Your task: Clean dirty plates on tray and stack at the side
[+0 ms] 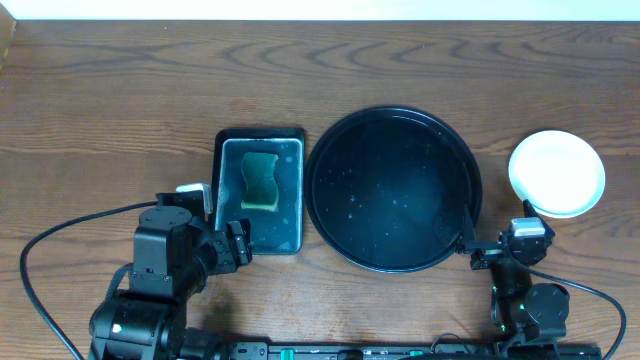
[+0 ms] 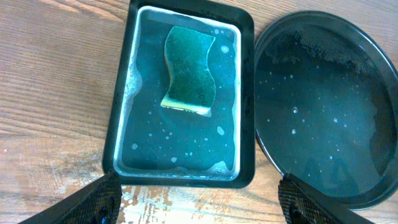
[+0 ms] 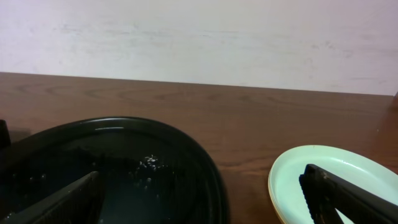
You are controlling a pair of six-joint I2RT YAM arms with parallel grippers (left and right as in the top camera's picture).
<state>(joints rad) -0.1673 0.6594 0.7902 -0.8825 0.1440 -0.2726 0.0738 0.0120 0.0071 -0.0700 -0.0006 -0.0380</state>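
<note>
The large round glossy black tray (image 1: 380,180) holds no plate. The pale round plates (image 1: 556,172), apparently stacked, lie just right of the tray, nearest my right gripper (image 3: 199,205). That gripper and my left gripper (image 2: 199,208) both stand released and empty.

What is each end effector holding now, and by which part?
Nothing is held. The left end effector is open by the rectangular tray. The right end effector is open beside the plates. Both are empty.
</note>
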